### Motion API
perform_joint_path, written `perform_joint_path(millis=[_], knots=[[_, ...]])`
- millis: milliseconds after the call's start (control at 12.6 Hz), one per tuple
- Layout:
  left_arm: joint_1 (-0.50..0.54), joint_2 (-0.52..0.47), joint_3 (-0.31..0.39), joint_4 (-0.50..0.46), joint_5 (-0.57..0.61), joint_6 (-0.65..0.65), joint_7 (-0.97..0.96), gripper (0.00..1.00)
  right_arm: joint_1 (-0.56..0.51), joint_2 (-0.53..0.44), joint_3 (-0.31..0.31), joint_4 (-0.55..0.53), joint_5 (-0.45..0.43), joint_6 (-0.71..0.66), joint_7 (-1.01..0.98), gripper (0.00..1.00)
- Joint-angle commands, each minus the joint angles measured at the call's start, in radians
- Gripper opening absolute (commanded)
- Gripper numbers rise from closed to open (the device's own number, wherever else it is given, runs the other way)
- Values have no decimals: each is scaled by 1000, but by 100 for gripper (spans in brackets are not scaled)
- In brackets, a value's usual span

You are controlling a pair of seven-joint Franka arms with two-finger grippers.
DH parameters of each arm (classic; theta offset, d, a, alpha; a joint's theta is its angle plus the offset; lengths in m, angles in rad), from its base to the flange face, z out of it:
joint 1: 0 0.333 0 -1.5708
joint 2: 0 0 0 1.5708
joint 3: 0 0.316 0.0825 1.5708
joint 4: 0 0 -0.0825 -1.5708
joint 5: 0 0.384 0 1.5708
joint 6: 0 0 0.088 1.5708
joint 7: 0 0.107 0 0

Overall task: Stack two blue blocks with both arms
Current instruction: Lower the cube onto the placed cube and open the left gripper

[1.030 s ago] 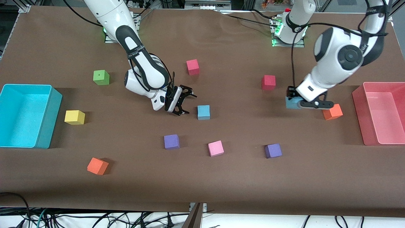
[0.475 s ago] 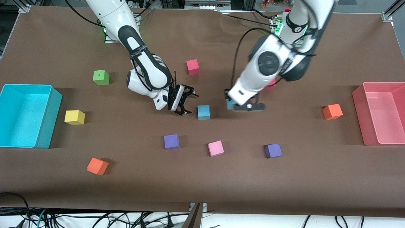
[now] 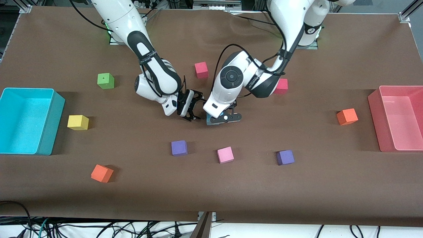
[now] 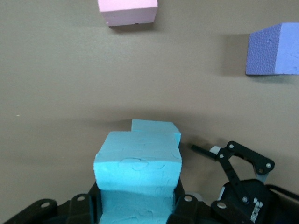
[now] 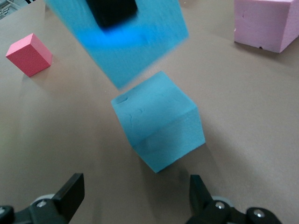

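Observation:
My left gripper (image 3: 221, 118) is shut on a sky-blue block (image 4: 138, 158) and holds it just over the second sky-blue block (image 4: 156, 127), which rests on the table mid-way along it. The held block sits a little off-centre over the lower one. In the front view the left hand covers both; only a blue sliver (image 3: 209, 119) shows. In the right wrist view the resting block (image 5: 159, 121) lies in front of my open right gripper (image 5: 135, 196), with the held block (image 5: 117, 42) above it. My right gripper (image 3: 197, 108) is empty, beside the blocks toward the right arm's end.
Pink cube (image 3: 225, 154) and two purple cubes (image 3: 179, 147) (image 3: 285, 157) lie nearer the front camera. Red cubes (image 3: 201, 69) (image 3: 282, 85) lie farther. Green (image 3: 105, 81), yellow (image 3: 78, 122) and orange cubes (image 3: 101, 173) (image 3: 347, 116), a teal bin (image 3: 26, 89) and a pink bin (image 3: 396, 87) stand toward the ends.
My left arm has swung from beside the orange cube to the table's middle, carrying its blue block over the other one. My right gripper has edged slightly toward that block.

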Motion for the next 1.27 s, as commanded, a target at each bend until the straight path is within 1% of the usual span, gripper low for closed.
perform_joint_path(millis=[0, 792, 871, 950, 1188], knots=[[-35, 48, 38, 64, -16, -10, -27, 0, 8, 21, 6, 35, 28, 23, -26, 100], [-68, 92, 40, 62, -16, 22, -76, 1, 12, 32, 6, 47, 29, 23, -26, 100], [-68, 93, 38, 59, -14, 35, -76, 60, 12, 32, 6, 47, 29, 23, -26, 100], [-68, 93, 40, 56, -9, 43, -61, 100, 12, 32, 6, 47, 29, 23, -26, 100], [-63, 83, 41, 56, -8, 53, -60, 100, 12, 29, 6, 47, 29, 21, -25, 100]])
